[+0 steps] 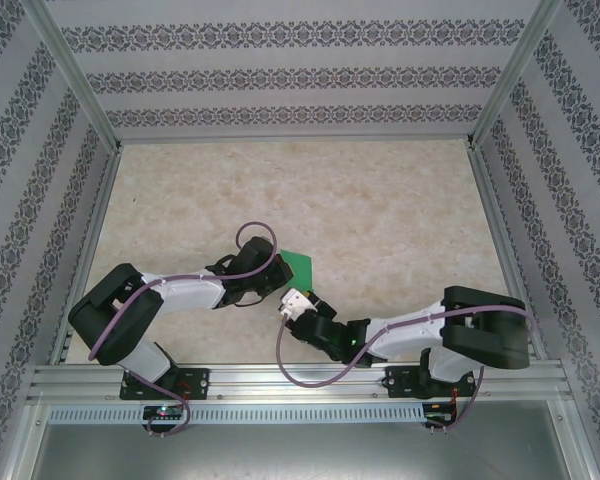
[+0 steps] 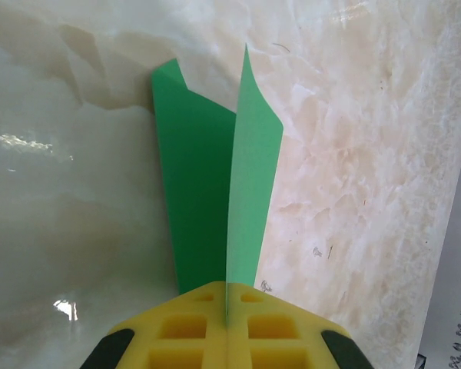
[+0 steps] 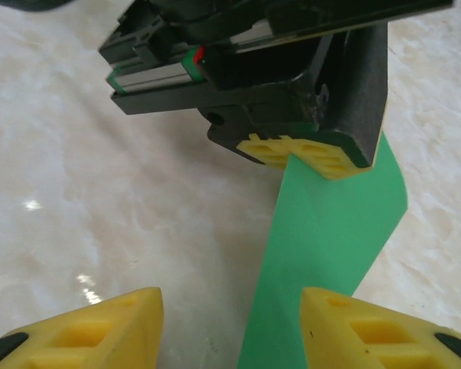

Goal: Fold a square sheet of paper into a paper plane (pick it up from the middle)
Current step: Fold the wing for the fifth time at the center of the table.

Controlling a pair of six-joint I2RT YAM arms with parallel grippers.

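The green sheet of paper [image 2: 207, 177] is folded along a crease into a narrow pointed shape with two flaps, one darker and one lighter. My left gripper [image 2: 227, 301] is shut on its near end, the yellow pads pinching the crease. In the top view the paper [image 1: 300, 265] sticks out beyond the left gripper [image 1: 277, 277] near the table's middle. My right gripper [image 3: 230, 327] is open just below it. The green strip [image 3: 330, 231] runs between its yellow fingers, close to the right fingertip [image 3: 353, 327]. The left gripper [image 3: 292, 157] holds the strip's far end.
A beige marbled tabletop [image 1: 380, 200] lies under both arms, with patterned walls [image 1: 280, 80] on three sides. An aluminium rail [image 1: 300, 385] runs along the near edge. The right gripper [image 1: 302, 303] sits close beside the left arm's wrist.
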